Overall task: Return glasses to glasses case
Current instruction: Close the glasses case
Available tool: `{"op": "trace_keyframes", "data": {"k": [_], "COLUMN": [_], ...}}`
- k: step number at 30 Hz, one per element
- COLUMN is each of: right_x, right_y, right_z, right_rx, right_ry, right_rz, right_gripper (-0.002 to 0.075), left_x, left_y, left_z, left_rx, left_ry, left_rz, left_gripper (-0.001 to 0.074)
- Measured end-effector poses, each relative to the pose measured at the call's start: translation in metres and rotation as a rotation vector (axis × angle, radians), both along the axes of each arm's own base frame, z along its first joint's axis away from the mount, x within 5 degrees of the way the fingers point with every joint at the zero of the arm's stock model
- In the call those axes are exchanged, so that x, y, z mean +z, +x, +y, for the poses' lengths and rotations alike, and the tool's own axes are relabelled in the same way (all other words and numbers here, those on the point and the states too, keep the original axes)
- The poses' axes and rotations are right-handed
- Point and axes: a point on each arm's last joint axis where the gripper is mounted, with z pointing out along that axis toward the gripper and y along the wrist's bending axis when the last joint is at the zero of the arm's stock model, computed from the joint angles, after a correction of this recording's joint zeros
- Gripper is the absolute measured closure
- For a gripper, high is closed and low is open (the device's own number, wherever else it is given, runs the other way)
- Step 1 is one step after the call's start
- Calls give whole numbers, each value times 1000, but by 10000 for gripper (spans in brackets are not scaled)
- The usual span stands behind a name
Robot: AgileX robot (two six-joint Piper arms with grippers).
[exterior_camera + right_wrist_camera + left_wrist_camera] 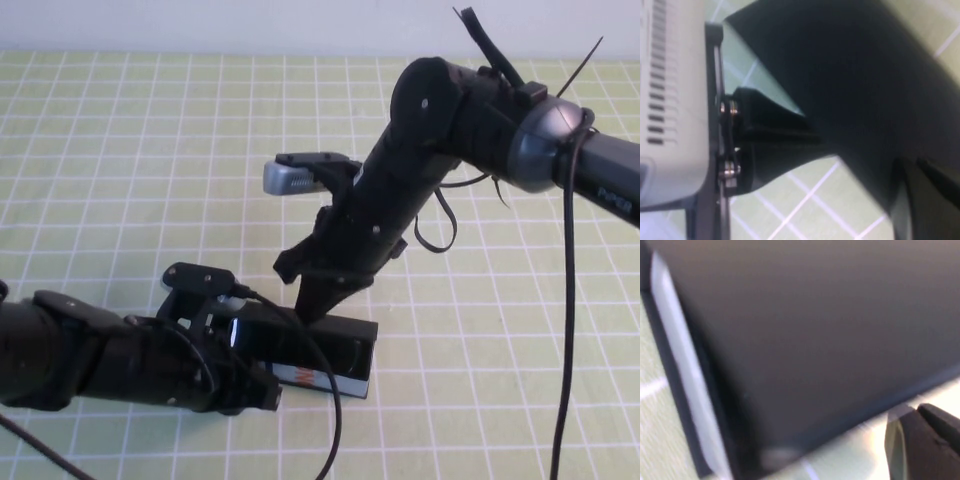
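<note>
The glasses case (335, 342) lies partly open on the green checked mat, a black box whose printed front side (312, 377) faces me. The glasses are hidden. My right gripper (311, 307) points down with its shut tips touching the lid near the case's left half; the right wrist view shows the tips (912, 172) against the dark lid (865, 95). My left gripper (268, 392) lies low at the case's left front corner, shut and holding nothing. In the left wrist view its fingertips (916, 412) sit beside the case's black surface (805, 340).
The green mat with white grid lines (150, 150) covers the whole table. The left arm's wrist camera mount (200, 280) stands just left of the case and shows as a black bracket. Cables (570, 300) hang from the right arm.
</note>
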Motion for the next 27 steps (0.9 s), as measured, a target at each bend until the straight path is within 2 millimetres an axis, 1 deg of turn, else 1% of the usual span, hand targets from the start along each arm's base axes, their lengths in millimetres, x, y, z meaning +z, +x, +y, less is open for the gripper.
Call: {"op": "trace_keyframes", "data": {"k": [4, 8, 11, 14, 18, 21, 23, 27], "right_x": [0, -14, -27, -36, -37, -34, -27, 4], "right_y": [-15, -22, -27, -29, -29, -30, -32, -40], "right_z": [2, -1, -5, -8, -8, -8, -8, -15], "right_rx": [39, 51, 51, 48, 54, 66, 76, 90], "right_ry": [-11, -44, -75, -98, -95, -77, -60, -32], "right_rz": [9, 48, 77, 89, 79, 73, 56, -11], "right_gripper": [737, 737, 737, 737, 737, 737, 737, 737], "left_x": [19, 41, 59, 79, 101, 112, 118, 117], "left_y": [-11, -29, -46, -63, -83, -97, -107, -129], "left_z": [4, 13, 22, 30, 44, 57, 68, 92], "left_rx": [-38, -80, -80, -72, -54, -5, 54, 183], "left_ry": [7, 26, 8, -30, -73, -94, -111, -151], "left_rz": [23, 3, -30, -105, -258, -401, -513, -698], "left_gripper": [737, 737, 737, 737, 737, 737, 737, 737]}}
